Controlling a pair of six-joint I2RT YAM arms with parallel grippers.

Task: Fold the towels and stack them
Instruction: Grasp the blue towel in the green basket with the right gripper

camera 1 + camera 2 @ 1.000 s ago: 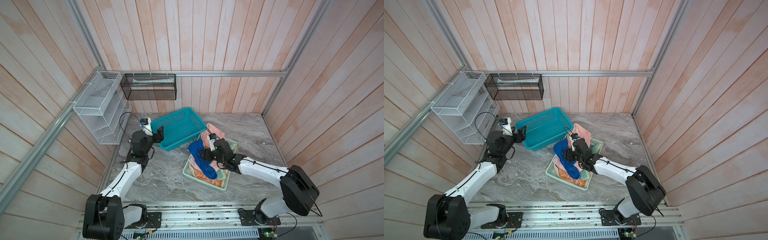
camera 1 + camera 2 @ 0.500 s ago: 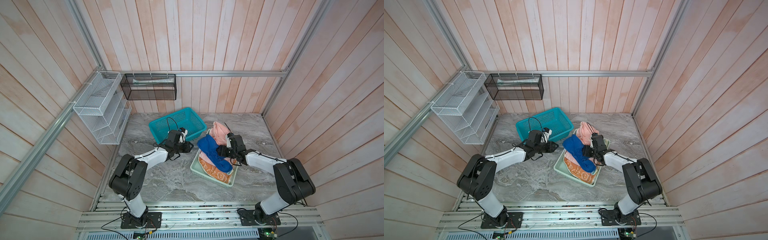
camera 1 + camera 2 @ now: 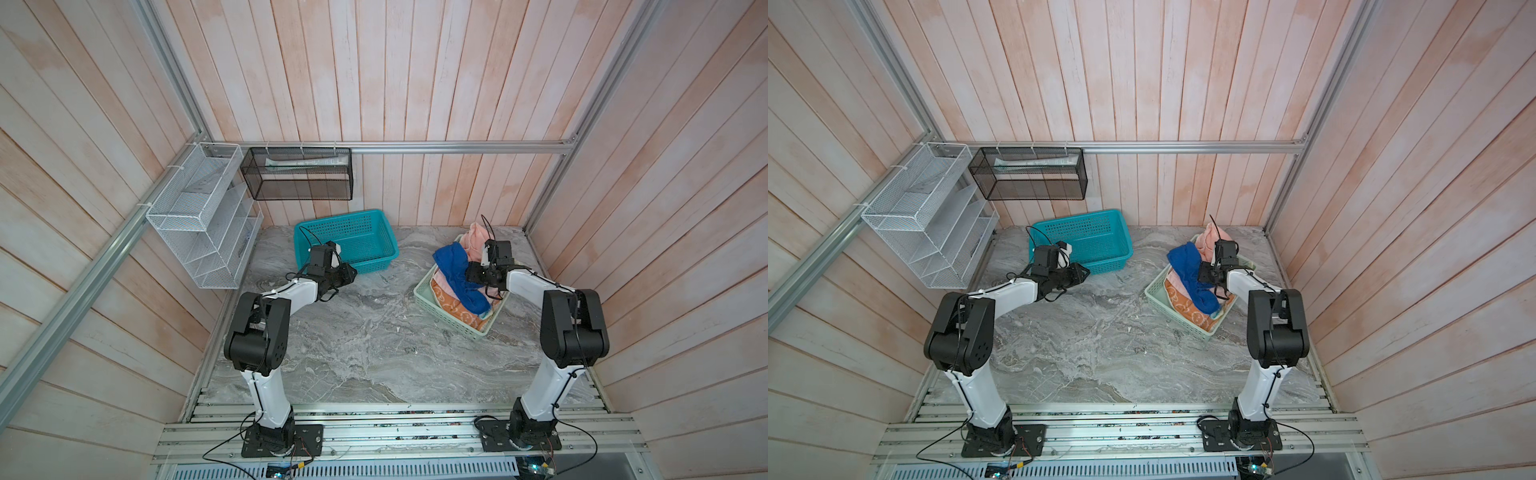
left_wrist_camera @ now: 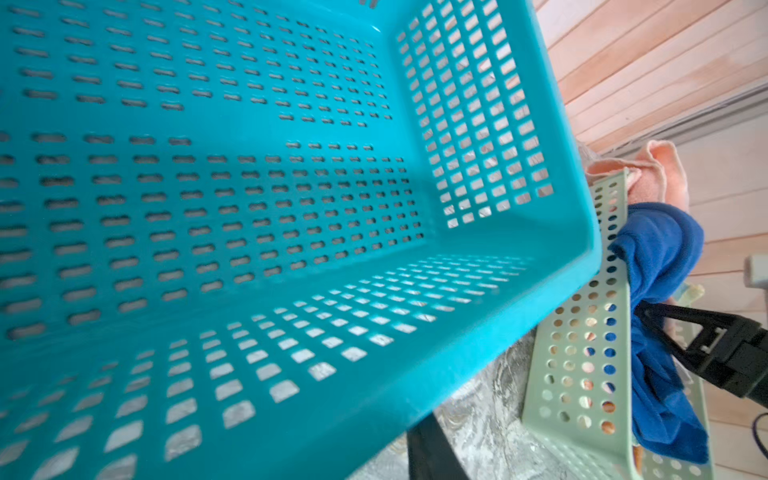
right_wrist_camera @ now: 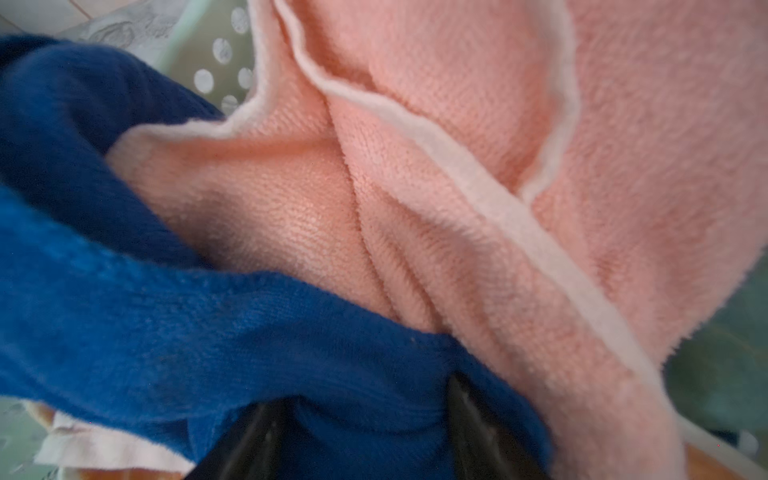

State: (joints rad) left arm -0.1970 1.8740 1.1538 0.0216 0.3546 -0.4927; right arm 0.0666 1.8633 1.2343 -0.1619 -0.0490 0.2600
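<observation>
The towels lie heaped in a pale green tray [image 3: 457,328] at the right. A blue towel [image 3: 453,266] drapes over a pink towel [image 3: 476,241] and an orange towel [image 3: 453,305]. My right gripper [image 3: 469,274] is pushed into the heap. In the right wrist view it [image 5: 370,390] stands open with a loose fold of the blue towel [image 5: 208,332] between its fingers, beside the pink towel [image 5: 457,166]. My left gripper [image 3: 352,274] is shut on the front rim of the empty teal basket [image 3: 353,257]. One of its fingers [image 4: 432,453] shows under the rim; the basket wall [image 4: 249,166] hides the other.
A white wire rack [image 3: 199,216] and a black mesh basket [image 3: 297,174] hang on the back left walls. The marble table [image 3: 365,332] lies between the two arms, with wooden walls close on both sides.
My left gripper has come from the teal basket's left corner to its front rim and closed there. My right gripper has stayed in the blue towel.
</observation>
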